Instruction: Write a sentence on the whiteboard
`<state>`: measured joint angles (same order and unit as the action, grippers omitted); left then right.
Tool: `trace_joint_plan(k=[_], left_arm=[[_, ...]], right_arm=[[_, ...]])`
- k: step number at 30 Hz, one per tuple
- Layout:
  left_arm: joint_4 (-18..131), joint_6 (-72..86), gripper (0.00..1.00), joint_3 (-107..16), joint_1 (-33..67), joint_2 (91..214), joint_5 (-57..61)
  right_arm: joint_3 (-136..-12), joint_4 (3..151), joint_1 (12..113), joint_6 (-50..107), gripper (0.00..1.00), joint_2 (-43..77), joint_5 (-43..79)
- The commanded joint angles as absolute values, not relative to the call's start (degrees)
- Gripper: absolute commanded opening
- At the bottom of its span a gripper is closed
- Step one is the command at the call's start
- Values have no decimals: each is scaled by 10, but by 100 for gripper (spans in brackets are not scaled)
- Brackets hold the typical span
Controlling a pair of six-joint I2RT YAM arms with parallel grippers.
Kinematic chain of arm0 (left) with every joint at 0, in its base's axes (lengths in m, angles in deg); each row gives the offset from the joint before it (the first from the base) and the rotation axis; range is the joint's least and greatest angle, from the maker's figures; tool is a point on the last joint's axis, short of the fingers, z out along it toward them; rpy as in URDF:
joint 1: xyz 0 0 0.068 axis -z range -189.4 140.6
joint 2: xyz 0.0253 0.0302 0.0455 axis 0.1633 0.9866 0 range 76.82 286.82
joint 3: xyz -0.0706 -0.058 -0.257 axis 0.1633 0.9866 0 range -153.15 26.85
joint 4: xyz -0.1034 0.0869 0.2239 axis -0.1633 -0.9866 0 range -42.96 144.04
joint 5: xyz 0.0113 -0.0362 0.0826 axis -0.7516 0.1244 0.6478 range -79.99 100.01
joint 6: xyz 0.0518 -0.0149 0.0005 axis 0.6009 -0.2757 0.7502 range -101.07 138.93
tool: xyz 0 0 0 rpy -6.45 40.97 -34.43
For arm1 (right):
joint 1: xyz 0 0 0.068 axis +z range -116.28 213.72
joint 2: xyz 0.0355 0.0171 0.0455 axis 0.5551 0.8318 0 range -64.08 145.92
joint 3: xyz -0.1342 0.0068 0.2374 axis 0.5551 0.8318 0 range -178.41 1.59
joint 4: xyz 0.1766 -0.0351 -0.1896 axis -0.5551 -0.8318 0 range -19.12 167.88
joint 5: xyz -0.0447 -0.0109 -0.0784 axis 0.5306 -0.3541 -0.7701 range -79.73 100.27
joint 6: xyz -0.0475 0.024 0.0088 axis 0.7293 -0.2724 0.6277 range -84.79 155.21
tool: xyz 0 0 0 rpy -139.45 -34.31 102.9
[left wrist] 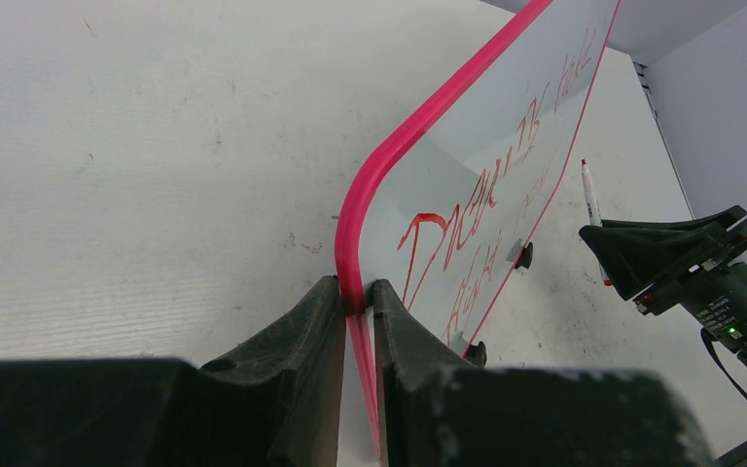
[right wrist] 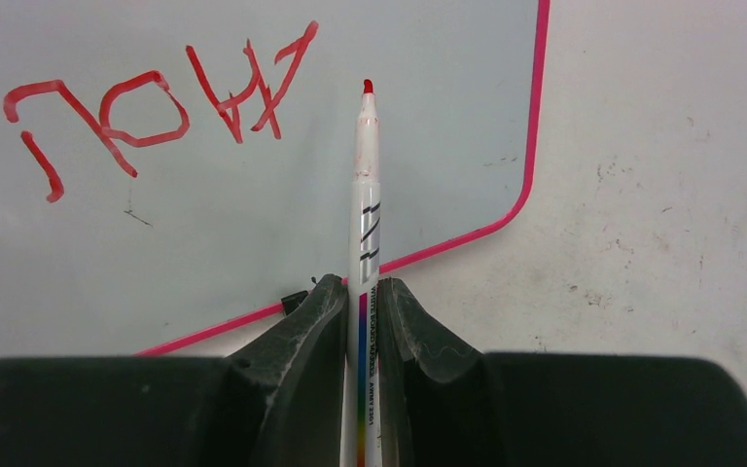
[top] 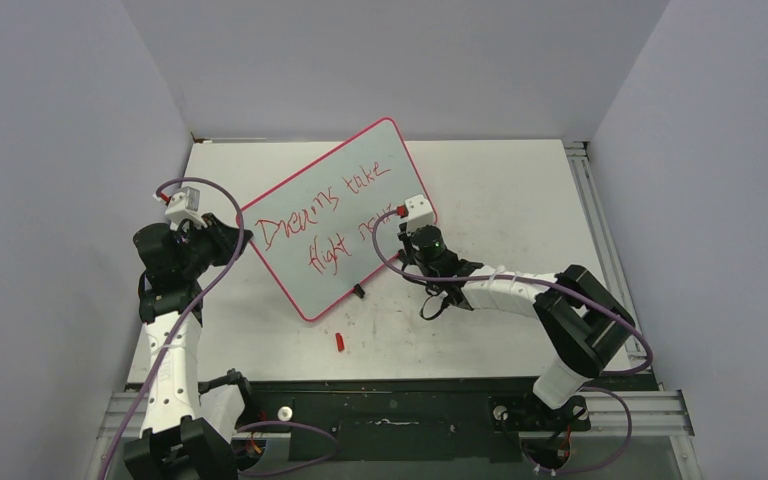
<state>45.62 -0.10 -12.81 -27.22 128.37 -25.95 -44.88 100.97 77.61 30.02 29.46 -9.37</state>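
Beside whiteboard [top: 345,205], right arm [top: 505,288] outstretched.

whiteboard [top: 335,215] on table [top: 520,190], marker [right wrist: 365,195] over its right corner

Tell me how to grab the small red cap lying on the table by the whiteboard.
Take the red cap across its narrow width at mid-length, from straight above. It lies flat on the table, long axis running roughly near-to-far, so close on it from left and right; the whiteboard sits apart from it.
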Motion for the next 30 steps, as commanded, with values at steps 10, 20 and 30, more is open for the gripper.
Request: trace_joint_plan(k=[10,20,30], left_arm=[[450,5,14,-137,-263,1282,-271],[450,5,14,-137,-263,1281,-271],[449,6,14,-137,-263,1281,-270]], right_arm=[[-466,1018,767,291,5,316,-54],[-472,1013,763,288,5,328,-51],[-481,1009,761,290,5,339,-42]])
